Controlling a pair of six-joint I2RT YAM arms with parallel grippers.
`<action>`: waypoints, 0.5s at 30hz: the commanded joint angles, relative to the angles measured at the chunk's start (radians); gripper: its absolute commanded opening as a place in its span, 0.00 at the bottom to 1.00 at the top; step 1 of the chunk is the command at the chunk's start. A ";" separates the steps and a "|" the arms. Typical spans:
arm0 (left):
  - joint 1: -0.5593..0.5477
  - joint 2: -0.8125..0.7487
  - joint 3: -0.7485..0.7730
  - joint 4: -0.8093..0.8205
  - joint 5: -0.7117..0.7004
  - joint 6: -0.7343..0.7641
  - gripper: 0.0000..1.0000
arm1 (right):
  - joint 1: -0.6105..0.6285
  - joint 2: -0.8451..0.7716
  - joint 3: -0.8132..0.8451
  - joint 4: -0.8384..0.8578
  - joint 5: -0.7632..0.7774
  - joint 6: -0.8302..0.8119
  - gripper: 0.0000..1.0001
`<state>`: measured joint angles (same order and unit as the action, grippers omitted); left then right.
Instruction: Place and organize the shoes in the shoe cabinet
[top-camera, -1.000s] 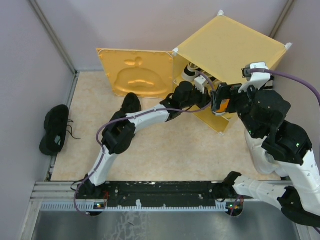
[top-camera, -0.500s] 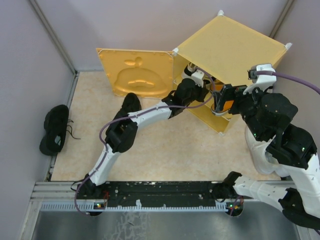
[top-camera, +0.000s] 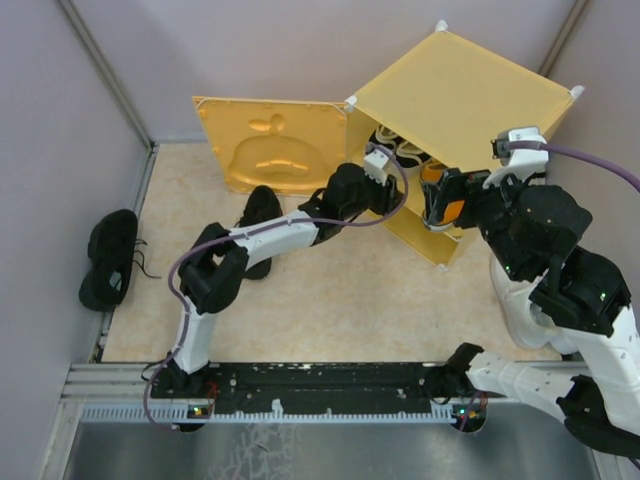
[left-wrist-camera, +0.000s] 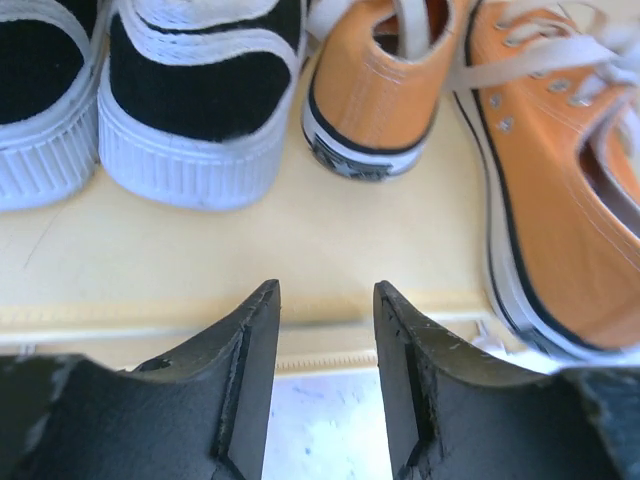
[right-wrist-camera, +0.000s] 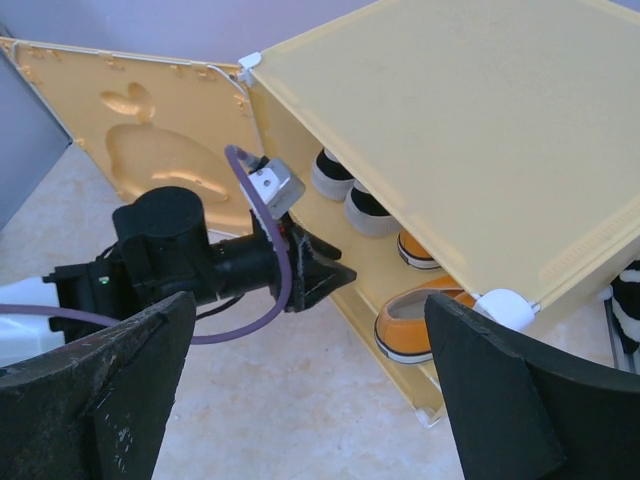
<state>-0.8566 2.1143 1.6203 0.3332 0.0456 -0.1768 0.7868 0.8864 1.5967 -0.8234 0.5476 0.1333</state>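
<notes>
The yellow shoe cabinet (top-camera: 460, 95) stands at the back right with its embossed door (top-camera: 270, 150) swung open to the left. Inside it, the left wrist view shows two black-and-white sneakers (left-wrist-camera: 190, 100) toe-out and two orange sneakers (left-wrist-camera: 560, 190) side by side on a yellow panel. My left gripper (left-wrist-camera: 325, 295) is open and empty just outside the cabinet's front edge (top-camera: 388, 180). My right gripper (right-wrist-camera: 310, 340) is wide open and empty, hovering near the cabinet's front corner (top-camera: 445, 205). One all-black sneaker (top-camera: 260, 215) lies on the floor under my left arm.
More black footwear (top-camera: 110, 258) lies at the far left by the grey wall. Grey walls enclose the beige floor (top-camera: 330, 310) on three sides. My left arm stretches across the floor in front of the open door.
My left gripper has drawn back out of the cabinet opening toward the left, with nothing in it. My right gripper held still.
</notes>
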 joint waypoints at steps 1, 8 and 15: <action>0.006 -0.135 -0.097 0.010 0.134 0.051 0.49 | -0.007 -0.003 -0.004 0.047 -0.009 -0.007 0.98; -0.015 -0.211 -0.160 0.003 0.363 0.035 0.50 | -0.007 -0.005 -0.024 0.065 -0.019 -0.004 0.98; -0.061 -0.152 -0.130 0.023 0.407 -0.021 0.49 | -0.007 -0.014 -0.026 0.066 -0.022 0.002 0.98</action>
<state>-0.8955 1.9274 1.4727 0.3340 0.3794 -0.1604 0.7868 0.8833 1.5700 -0.7990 0.5308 0.1345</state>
